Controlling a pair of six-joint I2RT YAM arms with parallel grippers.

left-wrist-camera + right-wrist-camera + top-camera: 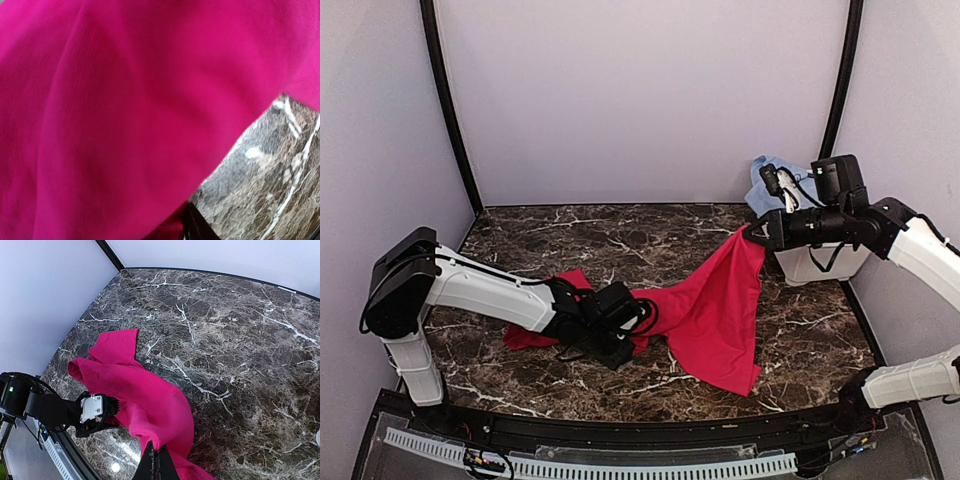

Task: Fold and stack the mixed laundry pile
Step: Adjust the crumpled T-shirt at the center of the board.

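Observation:
A red garment [720,300] from the laundry pile hangs stretched across the marble table [620,235]. My right gripper [752,236] holds its upper corner above the table, its fingers [150,465] shut on the fabric [145,395]. My left gripper [630,325] is low at the garment's left part, pushed into the cloth. In the left wrist view red fabric [125,100] fills nearly everything and only one dark fingertip [197,227] shows, so the jaws are hidden. A light-blue piece [768,178] lies at the back right.
A white tub [820,265] stands at the right edge under the right arm, with the light-blue cloth bunched behind it. Walls close in the back and both sides. A black rail [620,430] runs along the front edge.

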